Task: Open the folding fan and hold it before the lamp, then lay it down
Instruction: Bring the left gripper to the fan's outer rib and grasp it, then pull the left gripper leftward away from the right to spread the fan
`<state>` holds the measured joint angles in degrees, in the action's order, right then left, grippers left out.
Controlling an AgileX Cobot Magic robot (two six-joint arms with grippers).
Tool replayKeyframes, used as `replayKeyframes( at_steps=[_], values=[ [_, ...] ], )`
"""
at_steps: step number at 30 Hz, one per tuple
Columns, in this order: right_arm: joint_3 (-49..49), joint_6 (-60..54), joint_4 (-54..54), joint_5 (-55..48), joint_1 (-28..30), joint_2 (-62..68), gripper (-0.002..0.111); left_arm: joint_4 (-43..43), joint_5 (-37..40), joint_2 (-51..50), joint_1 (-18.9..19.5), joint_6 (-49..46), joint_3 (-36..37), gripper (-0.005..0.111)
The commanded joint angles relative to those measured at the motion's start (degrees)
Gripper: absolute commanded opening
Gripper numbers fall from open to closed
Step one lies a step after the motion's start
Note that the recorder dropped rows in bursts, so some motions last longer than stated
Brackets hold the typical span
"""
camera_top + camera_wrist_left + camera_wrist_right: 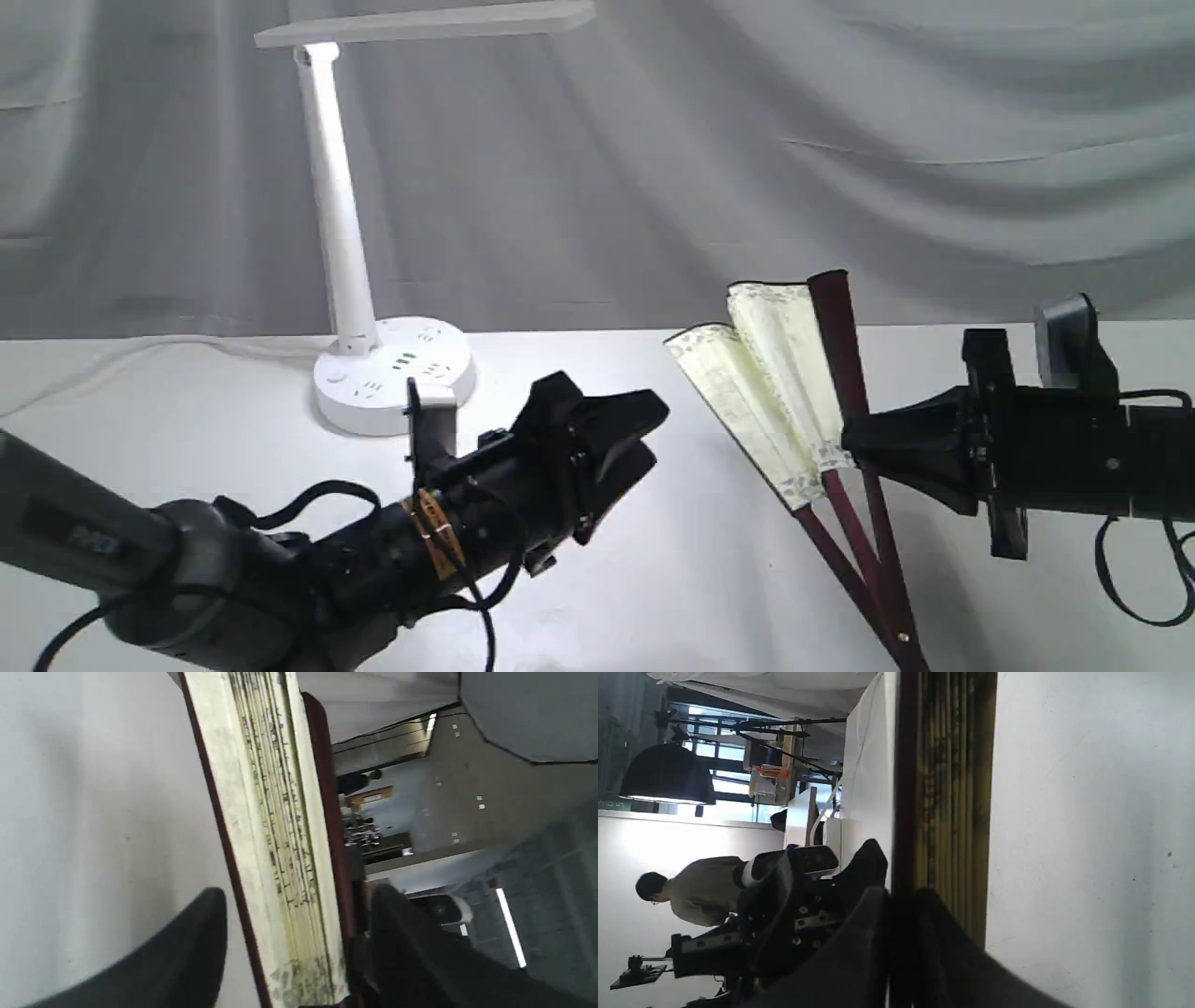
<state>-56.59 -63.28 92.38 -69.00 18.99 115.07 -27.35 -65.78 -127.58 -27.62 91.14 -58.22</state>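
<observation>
Grips the folding fan [775, 392] with the right gripper [848, 439], jaws pinched tight on the outer maroon rib just below the paper. Holds it raised over the right half of the white table [653, 579], leaning a little, pivot end down near the front edge; cannot tell whether that end touches the top. Shows only a few cream pleats spread to the left of the held rib, with the other ribs splayed slightly beneath. Seen from the right wrist, same clamp: dark fingers [859, 952] closed on the rib's edge.

Holds the left gripper [649, 434] raised at mid-table, jaws wide, tips aimed at the paper, near it but apart. From the left wrist, frames the pleats between the spread fingers [196, 947], touching neither.

Finds the lamp [392, 383] at the back left, well apart from the fan, round base on the table, slim stem rising to a flat head. Behind everything, a gray curtain [840, 140].
</observation>
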Motion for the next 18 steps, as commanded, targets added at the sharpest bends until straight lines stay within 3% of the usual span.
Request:
replayKeyframes(
  at_steps=[1,18],
  values=[
    [0.1,-1.2,0.1,-1.0,0.2,-0.8,0.0,-0.3,-4.2,-4.0,-0.4,5.7,-4.1,0.048],
    [0.1,-1.1,-0.8,-1.0,0.2,-0.8,0.0,-2.3,-4.2,-15.1,-0.7,10.7,-18.9,0.048]
  ],
)
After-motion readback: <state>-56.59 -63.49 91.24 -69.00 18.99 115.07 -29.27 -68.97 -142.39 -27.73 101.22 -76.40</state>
